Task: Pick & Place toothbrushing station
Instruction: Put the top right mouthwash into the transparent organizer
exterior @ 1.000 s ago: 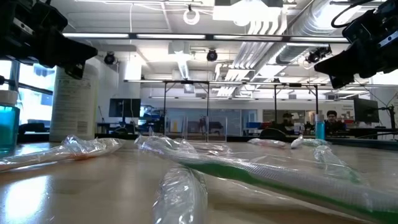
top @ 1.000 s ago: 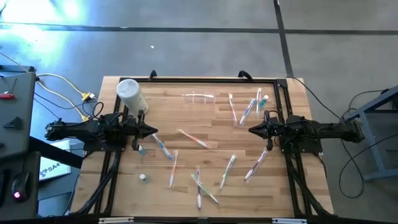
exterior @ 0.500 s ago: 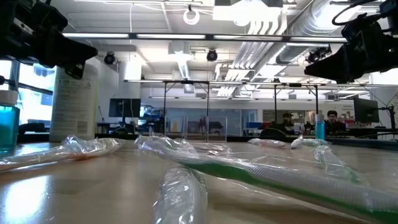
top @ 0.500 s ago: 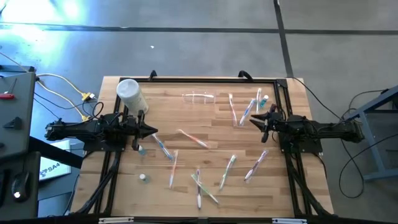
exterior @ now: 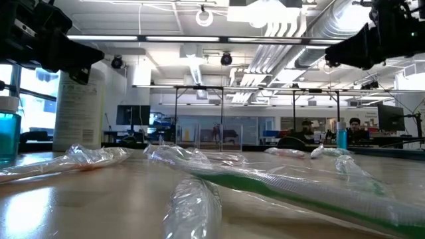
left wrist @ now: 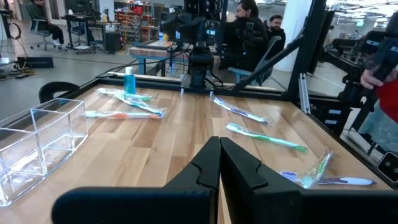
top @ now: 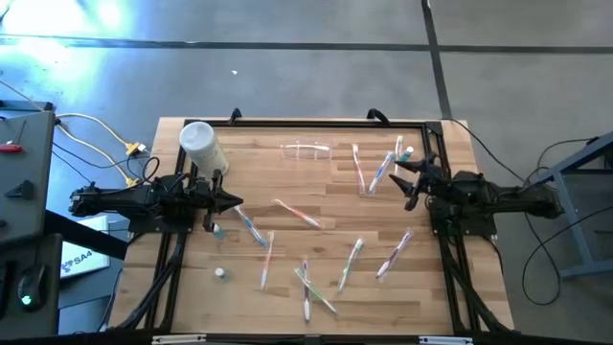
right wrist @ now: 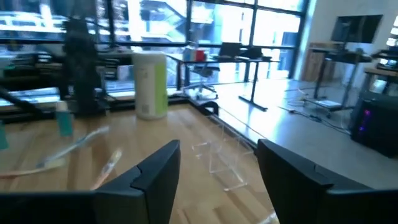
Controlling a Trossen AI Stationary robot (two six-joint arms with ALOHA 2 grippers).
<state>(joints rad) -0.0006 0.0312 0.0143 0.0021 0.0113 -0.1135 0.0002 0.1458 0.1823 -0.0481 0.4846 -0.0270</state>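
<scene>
**Clear holder at the far edge, toothbrushes strewn between**

Lying near the far edge of the pale wooden slatted bench (top: 326, 206), about midway along: the small see-through, colourless plastic toothbrushing station (top: 306, 149), box-shaped, thin-walled and glossy, touched by neither arm. Standing at the far left corner: an opaque white cylindrical canister (top: 202, 146), smooth-sided. Scattered over the middle and near half: thin pastel toothbrushes (top: 299, 215), some in crinkled clear wrap, well apart from the holder. A further cluster by the far right corner, with a small teal bottle (top: 408, 153) beside it. Hovering above that cluster near the right edge: the right gripper (top: 410, 179), dark fingers spread, pinching nothing. Waiting near the left edge beside the canister: the left gripper (top: 237, 204), fingers pressed together, empty. Bounded all round by a black metal frame (top: 306, 124).
</scene>
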